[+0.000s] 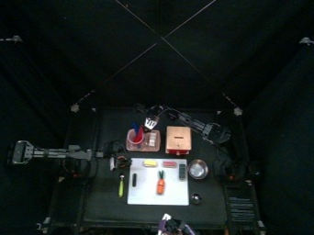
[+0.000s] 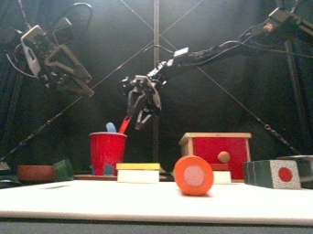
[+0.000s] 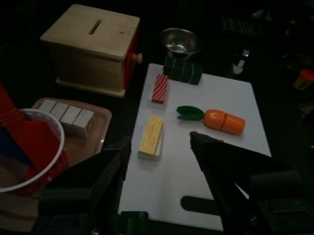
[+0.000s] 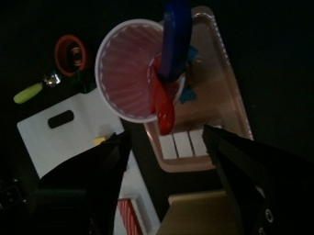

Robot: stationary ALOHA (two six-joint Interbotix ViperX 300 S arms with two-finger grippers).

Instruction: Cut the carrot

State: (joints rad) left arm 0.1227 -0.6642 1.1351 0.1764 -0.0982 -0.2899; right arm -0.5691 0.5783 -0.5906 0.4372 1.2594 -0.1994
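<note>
the carrot (image 3: 223, 119) lay on its side on the white cutting board (image 3: 185, 174) near the front of the small black table (image 1: 208, 207), its green leafy tip (image 3: 189, 112) pointing toward a yellow block (image 3: 151, 137) that lay just beside it on the same board — a small red-striped piece (image 3: 160, 88) rested farther along the board, apart from both. neither gripper touched the carrot. the left gripper (image 3: 157, 161) hung high on the left, well above the board, its two jaws spread wide and holding nothing. the right gripper (image 4: 166, 147) reached across from the right and hovered over the red cup (image 4: 145, 78), jaws also parted wide and empty — a blue-handled tool (image 4: 177, 37) and a red one (image 4: 161, 101) stood inside that cup. the cup sat on a wooden tray (image 4: 221, 101) just left of centre at the back of the table, next to a red-fronted wooden box (image 2: 218, 153). a small metal bowl (image 3: 179, 39) stood just off the board's right edge.
</note>
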